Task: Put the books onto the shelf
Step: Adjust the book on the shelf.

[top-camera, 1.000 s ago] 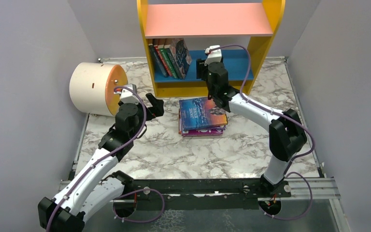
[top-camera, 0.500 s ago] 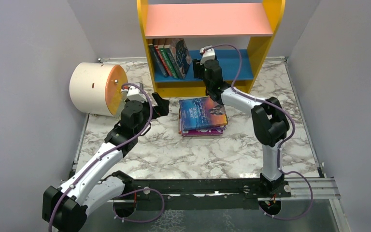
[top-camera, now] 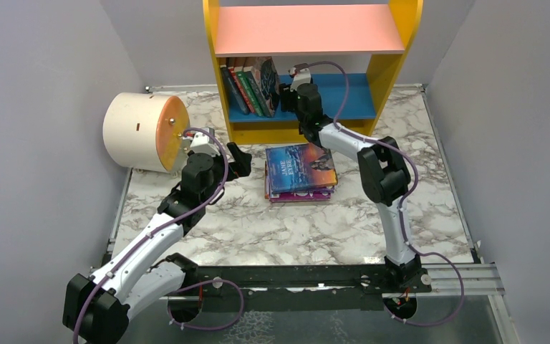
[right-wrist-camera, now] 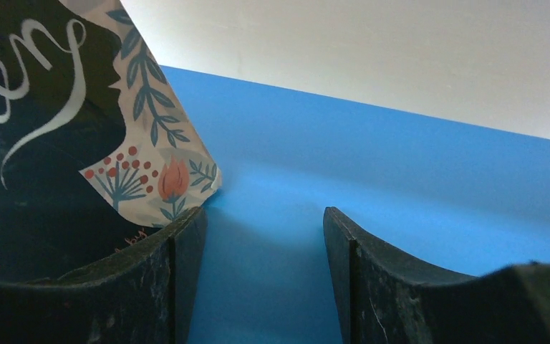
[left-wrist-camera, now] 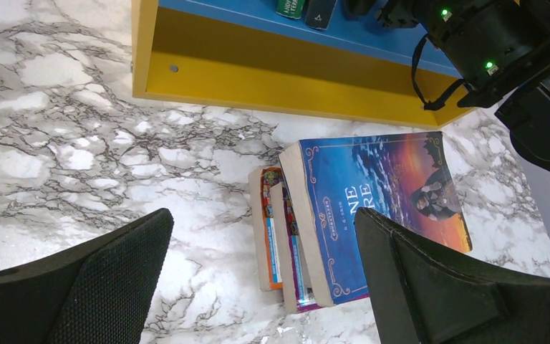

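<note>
The shelf (top-camera: pixel 394 64) stands at the back with yellow sides, a pink upper board and a blue lower board (right-wrist-camera: pixel 401 165). Several books (top-camera: pixel 247 89) stand at the left of the lower board. The rightmost, with a dark floral cover (right-wrist-camera: pixel 79 143), leans. My right gripper (top-camera: pixel 285 97) is inside the shelf, open and empty, with its left finger (right-wrist-camera: pixel 179 265) beside that cover. A stack of books (top-camera: pixel 299 172) topped by a blue cover (left-wrist-camera: pixel 379 193) lies on the table. My left gripper (top-camera: pixel 238 159) hovers open just left of the stack.
A cream cylinder with an orange end (top-camera: pixel 143 130) lies at the left, close behind the left arm. Grey walls close in both sides of the marble table (top-camera: pixel 258 222). The right arm (left-wrist-camera: pixel 501 43) reaches over the stack's far side toward the shelf.
My right gripper has slid left along the blue board up to the leaning book. The left arm has crept slightly forward toward the stack.
</note>
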`<action>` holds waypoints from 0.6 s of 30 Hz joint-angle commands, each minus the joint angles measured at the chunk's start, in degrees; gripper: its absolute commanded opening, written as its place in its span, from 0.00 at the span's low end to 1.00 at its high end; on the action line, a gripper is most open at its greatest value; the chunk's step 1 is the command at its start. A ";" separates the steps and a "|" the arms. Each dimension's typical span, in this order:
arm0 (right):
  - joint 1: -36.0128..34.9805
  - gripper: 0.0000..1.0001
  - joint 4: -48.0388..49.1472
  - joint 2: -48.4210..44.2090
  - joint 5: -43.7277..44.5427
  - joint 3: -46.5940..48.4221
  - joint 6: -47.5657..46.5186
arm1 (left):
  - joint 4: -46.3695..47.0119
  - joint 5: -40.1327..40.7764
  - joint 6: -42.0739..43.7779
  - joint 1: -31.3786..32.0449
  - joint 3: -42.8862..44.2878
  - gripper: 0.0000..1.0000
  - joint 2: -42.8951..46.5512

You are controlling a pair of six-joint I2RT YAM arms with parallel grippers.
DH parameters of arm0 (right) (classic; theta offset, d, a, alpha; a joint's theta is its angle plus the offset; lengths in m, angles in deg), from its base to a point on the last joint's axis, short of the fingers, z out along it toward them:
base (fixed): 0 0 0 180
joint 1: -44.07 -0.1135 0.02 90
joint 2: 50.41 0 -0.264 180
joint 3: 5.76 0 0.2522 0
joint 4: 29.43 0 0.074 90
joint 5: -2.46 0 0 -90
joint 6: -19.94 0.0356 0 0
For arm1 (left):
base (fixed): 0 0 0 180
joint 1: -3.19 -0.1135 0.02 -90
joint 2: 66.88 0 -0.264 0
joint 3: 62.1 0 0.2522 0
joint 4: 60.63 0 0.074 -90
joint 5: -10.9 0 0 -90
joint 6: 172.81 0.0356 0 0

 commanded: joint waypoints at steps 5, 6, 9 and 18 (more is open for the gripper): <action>0.18 0.60 -0.36 4.97 -4.67 6.71 -0.04 | 2.00 -0.48 0.84 -0.17 -0.55 0.94 0.08; 0.18 0.60 -0.40 5.48 -5.20 7.24 0.09 | 1.93 -0.39 0.89 -0.19 -0.59 0.94 0.13; 0.18 0.60 -0.97 6.64 -6.50 9.22 0.57 | 1.72 -0.18 0.89 -0.15 -0.75 0.94 0.17; 0.18 0.60 -1.52 6.64 -4.52 9.77 1.02 | 1.47 -0.08 0.45 -0.19 -1.01 0.94 0.39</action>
